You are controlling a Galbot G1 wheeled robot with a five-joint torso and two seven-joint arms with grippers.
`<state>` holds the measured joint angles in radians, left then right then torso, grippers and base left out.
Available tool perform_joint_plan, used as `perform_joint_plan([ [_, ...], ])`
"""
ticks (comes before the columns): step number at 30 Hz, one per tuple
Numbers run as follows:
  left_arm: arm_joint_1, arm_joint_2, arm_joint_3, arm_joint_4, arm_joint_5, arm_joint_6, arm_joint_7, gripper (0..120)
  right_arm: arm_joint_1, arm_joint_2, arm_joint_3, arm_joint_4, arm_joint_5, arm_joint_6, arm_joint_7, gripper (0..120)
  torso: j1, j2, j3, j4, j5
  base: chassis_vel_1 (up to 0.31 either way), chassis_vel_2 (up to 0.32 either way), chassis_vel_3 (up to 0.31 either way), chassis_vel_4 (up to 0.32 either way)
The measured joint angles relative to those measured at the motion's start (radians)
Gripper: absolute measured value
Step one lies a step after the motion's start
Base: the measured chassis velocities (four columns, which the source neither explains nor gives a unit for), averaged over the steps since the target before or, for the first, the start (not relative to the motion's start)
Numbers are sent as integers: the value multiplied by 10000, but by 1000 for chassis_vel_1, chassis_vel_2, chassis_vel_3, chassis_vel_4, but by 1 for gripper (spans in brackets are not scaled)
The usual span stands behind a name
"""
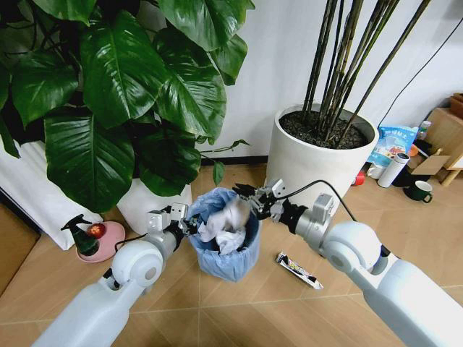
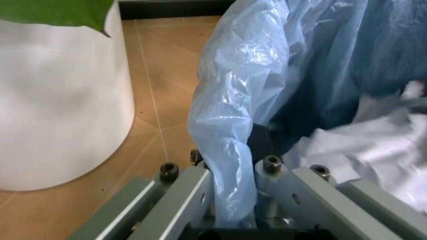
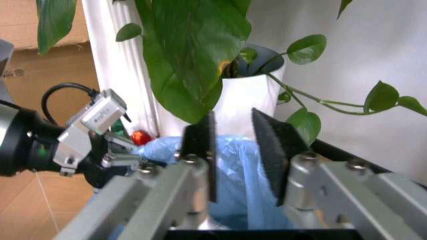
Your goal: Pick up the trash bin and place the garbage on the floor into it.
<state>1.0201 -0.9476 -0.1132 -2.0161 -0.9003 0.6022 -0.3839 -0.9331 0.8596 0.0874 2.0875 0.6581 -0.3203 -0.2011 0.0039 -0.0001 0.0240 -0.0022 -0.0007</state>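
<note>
Two white planters (image 1: 320,163) stand against the wall (image 1: 289,58). A green spray bottle (image 1: 82,236) stands on a pink dish (image 1: 108,242).

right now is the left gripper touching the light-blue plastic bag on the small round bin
Touching. The left wrist view shows the left gripper shut on a fold of the crinkly light-blue plastic bag at the small round bin's rim.

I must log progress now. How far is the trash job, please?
Partly done. The trash bin already holds crumpled white paper. In hand: the left claw is shut on the bin's blue bag rim, and the right claw hangs open over the bin. Left: a black-and-white snack wrapper lies on the floor beside the bin.
</note>
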Motion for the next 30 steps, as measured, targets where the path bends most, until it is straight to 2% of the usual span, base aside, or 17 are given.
perform_joint_plan([
  [3,105,-19,-125,-4,23,0,21,0,82,25,-2,-22,1,5,76,38,0,0,0,1,-1,0,0,0,0],
  [4,105,-19,-125,-4,23,0,21,0,82,25,-2,-22,1,5,76,38,0,0,0,1,-1,0,0,0,0],
  [6,267,-68,-291,-5,108,-1,21,0,81,73,239,-61,21,11,227,49,0,0,0,0,-1,0,0,0,0],
  [8,337,-80,-361,-4,141,0,12,0,46,76,380,-84,23,3,283,51,0,0,0,0,-1,0,0,0,0],
  [10,635,-78,-668,-37,357,6,-11,0,-200,43,1013,-249,-66,-54,432,63,0,0,0,1,-1,0,0,0,0],
  [12,732,-56,-787,-61,460,19,-15,0,-313,31,1225,-304,-104,-96,459,66,0,0,0,1,-2,0,0,0,0],
  [15,1137,173,-1180,-277,670,62,-98,0,-1233,-51,2419,-773,-344,-155,459,83,0,0,-1,2,0,0,0,0,0],
  [17,1223,248,-1228,-369,666,72,-121,0,-1619,-60,2745,-964,-502,-71,348,86,0,0,0,3,0,0,0,0,0],
  [19,1355,363,-1318,-563,617,105,-231,0,-2559,-34,3384,-1385,-858,171,74,95,0,0,-1,2,4,0,0,0,0],
  [22,1466,393,-1355,-695,592,122,-367,0,-3459,95,3899,-1876,-1204,496,-222,98,-1,0,-1,-7,3,1,-2,-5,-38],
  [25,1670,297,-1402,-771,639,125,-538,0,-4296,359,4280,-2691,-1388,894,-632,100,-1,0,-2,-5,0,0,0,0,0],
  [30,1951,55,-1510,-779,942,92,-583,0,-4472,706,4195,-3927,-1857,1314,-971,100,-1,0,-2,1,0,0,0,0,0],
])
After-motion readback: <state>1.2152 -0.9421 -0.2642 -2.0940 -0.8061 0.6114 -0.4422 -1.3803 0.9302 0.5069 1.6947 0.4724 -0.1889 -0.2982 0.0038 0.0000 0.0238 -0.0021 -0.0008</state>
